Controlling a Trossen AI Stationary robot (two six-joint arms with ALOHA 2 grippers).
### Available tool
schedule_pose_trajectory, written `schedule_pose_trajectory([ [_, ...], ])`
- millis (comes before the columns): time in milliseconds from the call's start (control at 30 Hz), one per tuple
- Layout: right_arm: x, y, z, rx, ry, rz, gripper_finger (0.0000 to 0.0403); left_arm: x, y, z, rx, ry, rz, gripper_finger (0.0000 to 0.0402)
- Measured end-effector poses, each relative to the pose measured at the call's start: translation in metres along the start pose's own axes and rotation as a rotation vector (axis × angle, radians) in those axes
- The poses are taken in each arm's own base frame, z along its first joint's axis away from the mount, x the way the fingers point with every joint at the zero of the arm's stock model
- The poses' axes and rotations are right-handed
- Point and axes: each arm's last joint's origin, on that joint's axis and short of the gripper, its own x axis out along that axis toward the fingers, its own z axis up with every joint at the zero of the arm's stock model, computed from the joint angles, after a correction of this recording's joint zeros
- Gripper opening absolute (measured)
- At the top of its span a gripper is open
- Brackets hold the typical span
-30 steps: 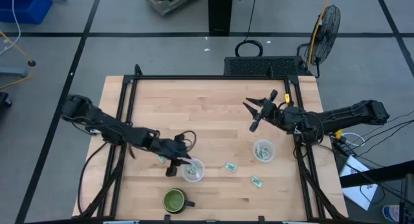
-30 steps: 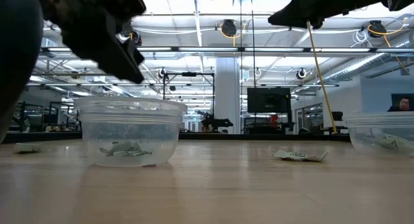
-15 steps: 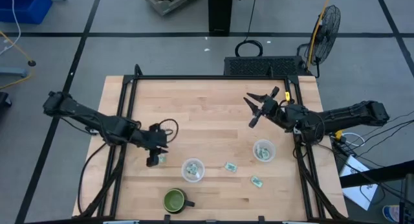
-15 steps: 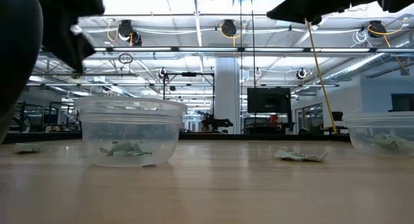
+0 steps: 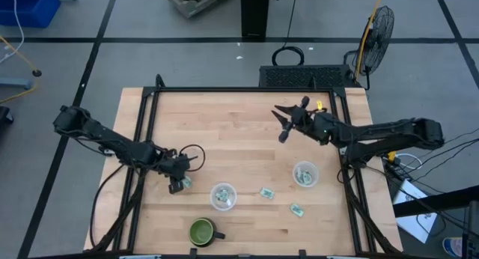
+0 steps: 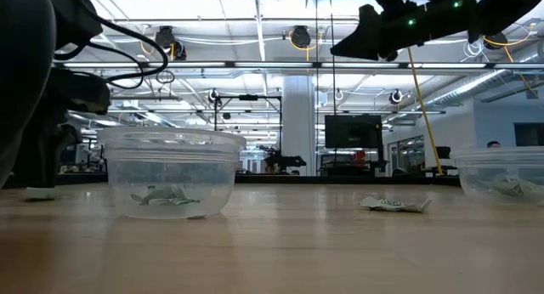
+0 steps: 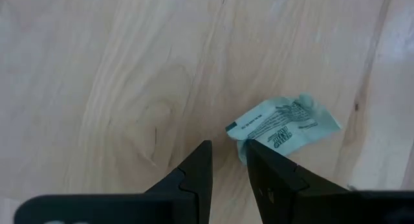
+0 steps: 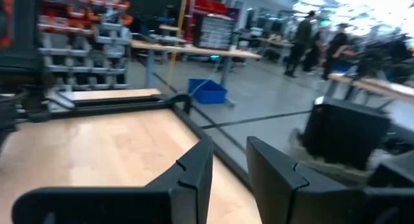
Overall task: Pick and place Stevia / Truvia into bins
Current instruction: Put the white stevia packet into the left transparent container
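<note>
My left gripper (image 5: 178, 186) is down at the table, left of the left clear cup (image 5: 222, 196), its fingers a little apart. A crumpled pale green packet (image 7: 284, 123) lies flat on the wood just beside one fingertip (image 7: 251, 146); it also shows in the high view (image 5: 185, 183). The left cup holds packets (image 6: 166, 195). The right clear cup (image 5: 304, 174) holds packets too. Two more packets (image 5: 266, 192) (image 5: 297, 209) lie on the table between and in front of the cups. My right gripper (image 5: 284, 123) is open and empty, raised over the table's far right. My left gripper points down at the table. The packet's near corner (image 7: 238, 134) lies at the inner side of one fingertip, in the gap between the fingers. I cannot tell whether the finger touches it.
A dark green mug (image 5: 202, 231) stands near the front edge, in front of the left cup. A black frame (image 5: 239, 89) runs round the table's far and side edges. Bare wood (image 5: 232, 132) lies between the two arms.
My left gripper has left the spot over the left cup and gone toward the table's left edge, then come down beside the loose packet. My right gripper has gone a little toward the far left.
</note>
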Motion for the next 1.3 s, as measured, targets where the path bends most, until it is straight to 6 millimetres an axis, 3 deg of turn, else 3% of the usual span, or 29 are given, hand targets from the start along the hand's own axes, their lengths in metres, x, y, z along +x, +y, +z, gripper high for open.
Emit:
schedule_pose_trajectory([
  [667, 0.006, -0.006, -0.005, 0.062, 0.023, 0.013, 0.0087, -0.001, -0.003, 0.003, 0.006, -0.043, -0.054, 0.0099],
  [1033, 0.006, -0.006, -0.006, 0.061, 0.026, 0.013, 0.0087, 0.012, -0.002, 0.001, 0.041, 0.007, -0.032, 0.0097],
  [1300, 0.006, -0.006, -0.005, 0.066, 0.017, 0.012, 0.0087, 0.004, -0.005, 0.006, 0.131, -0.053, -0.063, 0.0012],
])
